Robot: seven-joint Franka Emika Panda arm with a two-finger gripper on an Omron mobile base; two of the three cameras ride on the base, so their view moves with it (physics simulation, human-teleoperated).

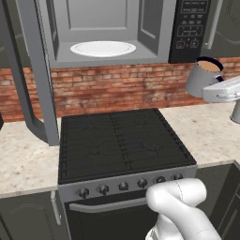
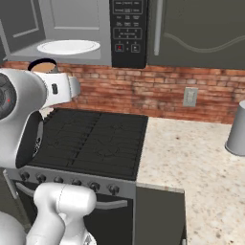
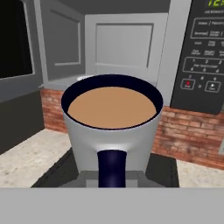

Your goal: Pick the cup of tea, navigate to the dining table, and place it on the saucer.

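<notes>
One cup of tea [image 1: 204, 75], brown liquid inside, at 2 o'clock in left base view. One white turntable plate [image 1: 103, 48] inside one open microwave [image 1: 108, 33], 12 o'clock. One stove [image 1: 123, 145], six knobs [image 1: 123, 186] along front. One grey canister [image 2: 237, 130] on worktop [image 2: 191, 162], 3 o'clock in right base view. One wall outlet [image 2: 190, 96].

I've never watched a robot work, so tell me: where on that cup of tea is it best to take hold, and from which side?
By the dark handle, coming level from the handle side. The cup of tea stands upright and nearly full, so a sideways grip keeps it from spilling. The gripper looks shut on the cup that way now.
</notes>
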